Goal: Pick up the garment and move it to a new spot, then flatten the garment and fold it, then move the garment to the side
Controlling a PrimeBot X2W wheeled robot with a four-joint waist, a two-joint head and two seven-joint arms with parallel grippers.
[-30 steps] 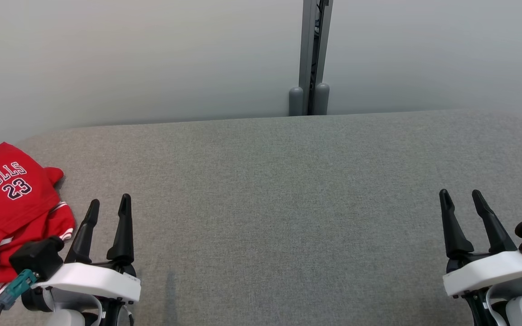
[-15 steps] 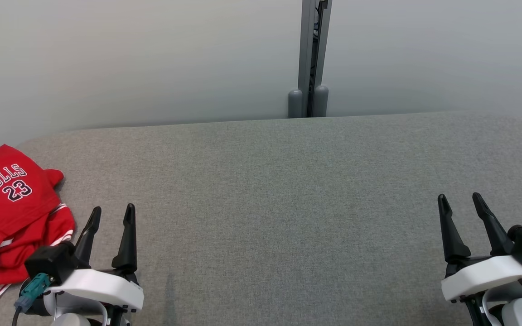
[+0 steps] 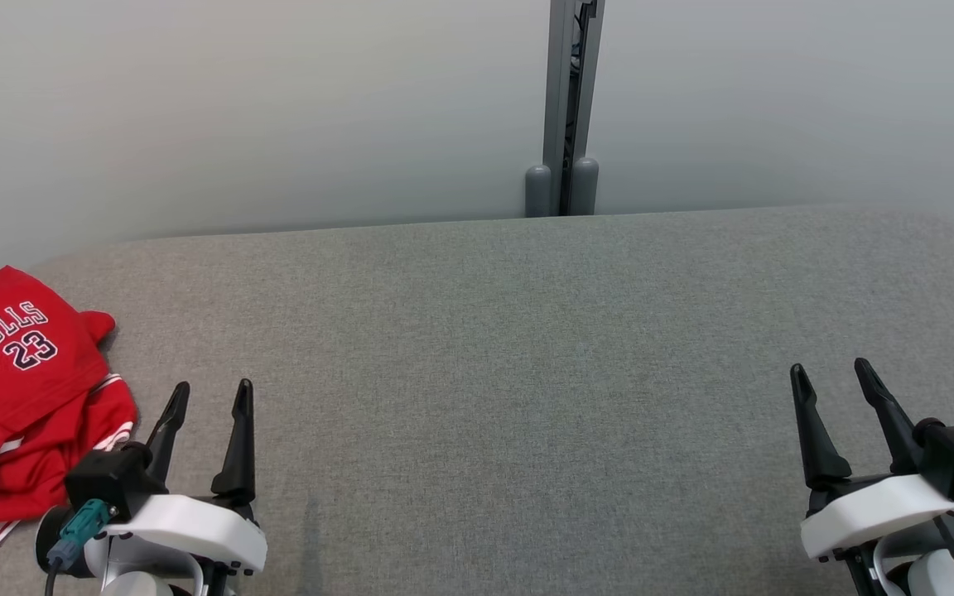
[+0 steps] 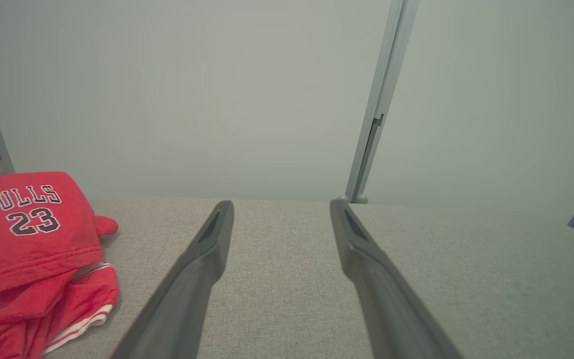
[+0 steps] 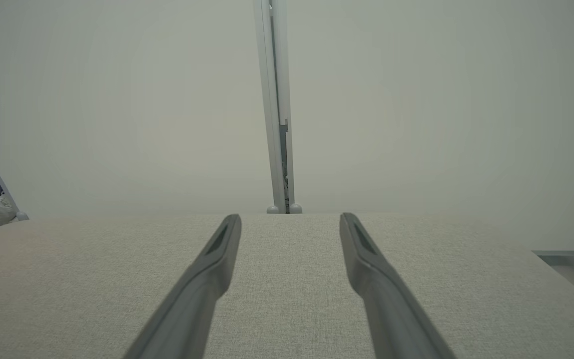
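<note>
Nearest, the left gripper (image 3: pixel 212 387) and right gripper (image 3: pixel 829 368) hover over the grey fabric-covered table (image 3: pixel 527 348), jaws spread wide and empty. The bunched red "BULLS 23" jersey garment (image 3: pixel 21 389) lies just beside the left gripper, at the table's left end. A pale wall (image 3: pixel 278 108) stands beyond.

The left end effector (image 3: pixel 214 386) has black tapered fingers (image 3: pixel 237 443), white housing (image 3: pixel 195 530), teal plug (image 3: pixel 84 521).

The red garment (image 3: pixel 21 397) has writing on it. The word "BULLS" (image 3: pixel 7 324) stands there in dark letters with white edges, bent in a small curve. Right under the word is the number "23" (image 3: pixel 31 351), in the same dark colour with white edges. Both sit on the smooth top fold of the garment, which lies at the left end of the grey table (image 3: pixel 527 372), near its far edge.
</note>
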